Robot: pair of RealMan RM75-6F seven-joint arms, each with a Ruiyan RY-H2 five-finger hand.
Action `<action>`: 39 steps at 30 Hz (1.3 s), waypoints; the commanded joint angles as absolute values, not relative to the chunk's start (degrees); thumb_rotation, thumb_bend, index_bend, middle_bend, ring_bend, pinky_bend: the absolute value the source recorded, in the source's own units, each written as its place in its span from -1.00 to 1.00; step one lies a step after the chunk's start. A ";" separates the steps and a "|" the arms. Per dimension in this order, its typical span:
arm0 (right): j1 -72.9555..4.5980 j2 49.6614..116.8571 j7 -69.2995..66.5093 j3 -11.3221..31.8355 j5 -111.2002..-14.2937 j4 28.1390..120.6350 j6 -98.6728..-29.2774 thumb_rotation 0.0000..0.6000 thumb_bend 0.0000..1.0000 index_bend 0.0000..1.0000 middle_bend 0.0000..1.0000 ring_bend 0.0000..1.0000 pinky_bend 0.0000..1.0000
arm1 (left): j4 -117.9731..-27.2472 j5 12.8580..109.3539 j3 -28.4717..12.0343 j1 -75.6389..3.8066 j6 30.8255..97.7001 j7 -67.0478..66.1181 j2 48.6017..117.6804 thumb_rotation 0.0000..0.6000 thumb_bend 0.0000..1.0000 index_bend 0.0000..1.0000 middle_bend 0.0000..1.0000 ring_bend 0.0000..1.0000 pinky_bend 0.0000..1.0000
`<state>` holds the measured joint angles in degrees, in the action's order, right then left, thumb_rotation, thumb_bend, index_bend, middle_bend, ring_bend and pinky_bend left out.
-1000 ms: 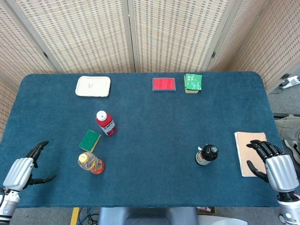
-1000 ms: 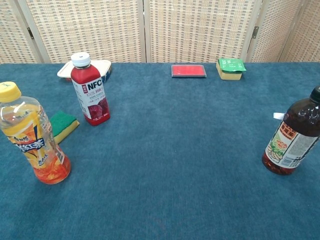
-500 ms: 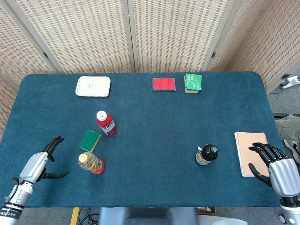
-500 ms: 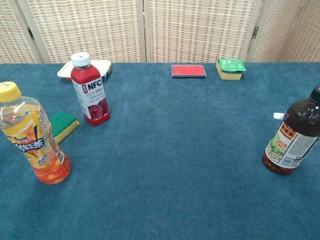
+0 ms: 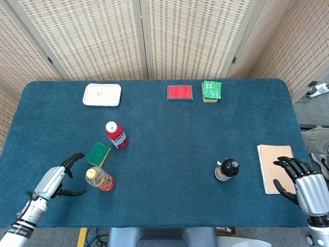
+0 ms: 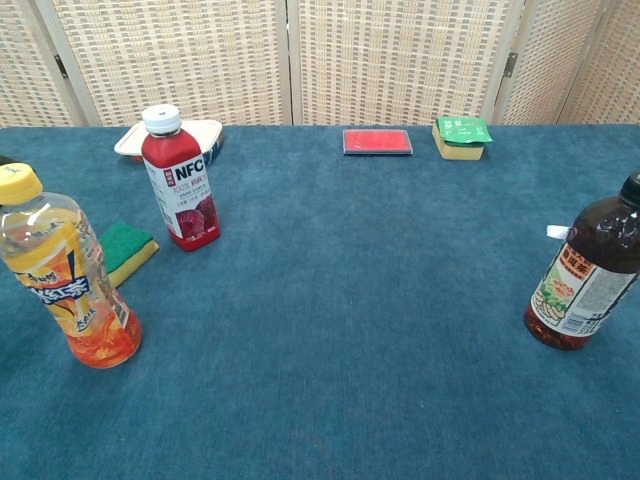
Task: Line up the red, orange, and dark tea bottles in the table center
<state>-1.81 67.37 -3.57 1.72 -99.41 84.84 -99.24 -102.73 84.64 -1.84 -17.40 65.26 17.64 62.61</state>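
The red juice bottle (image 5: pixel 116 135) (image 6: pixel 181 180) stands upright left of the table's middle. The orange bottle (image 5: pixel 99 178) (image 6: pixel 66 270) with a yellow cap stands near the front left edge. The dark tea bottle (image 5: pixel 226 170) (image 6: pixel 590 269) stands upright at the front right. My left hand (image 5: pixel 57 177) is open, fingers spread, just left of the orange bottle without touching it. My right hand (image 5: pixel 302 183) is open at the front right corner, over the edge of a tan notebook (image 5: pixel 272 165). Neither hand shows clearly in the chest view.
A green-and-yellow sponge (image 5: pixel 98 154) (image 6: pixel 125 249) lies between the red and orange bottles. At the back stand a white tray (image 5: pixel 102 94), a red box (image 5: pixel 179 92) and a green packet (image 5: pixel 211 90). A folding screen stands behind the table.
My left hand has moved right along the front edge, from the table's left corner to close beside the orange bottle. The right hand has barely moved. The bottles have not moved.
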 commanded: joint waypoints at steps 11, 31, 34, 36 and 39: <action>-1.57 67.38 -3.96 1.66 -99.87 84.66 -99.83 1.00 -0.46 -0.30 -0.40 -0.42 -0.09 | -104.99 84.31 -1.91 -19.69 63.03 18.27 64.02 1.00 -0.83 -0.70 -0.75 -0.61 -0.14; -1.53 67.27 -4.09 1.79 -99.66 84.62 -99.62 1.00 -0.46 -0.30 -0.40 -0.42 -0.09 | -105.80 80.83 -3.17 -22.02 62.01 15.00 69.16 1.00 -0.83 -0.57 -0.66 -0.56 -0.14; -1.50 67.28 -4.07 1.77 -99.68 84.60 -99.62 1.00 -0.46 -0.31 -0.40 -0.42 -0.09 | -105.56 80.01 -3.37 -22.16 62.03 14.44 69.68 1.00 -0.83 -0.55 -0.65 -0.55 -0.13; -1.49 67.27 -4.08 1.78 -99.69 84.60 -99.63 1.00 -0.46 -0.31 -0.40 -0.42 -0.09 | -105.39 79.44 -3.45 -22.21 62.00 14.04 69.97 1.00 -0.83 -0.53 -0.65 -0.54 -0.13; -1.50 67.27 -4.06 1.77 -99.70 84.61 -99.59 1.00 -0.46 -0.30 -0.40 -0.42 -0.09 | -105.08 78.48 -3.52 -22.32 61.78 13.55 70.32 1.00 -0.83 -0.52 -0.64 -0.54 -0.12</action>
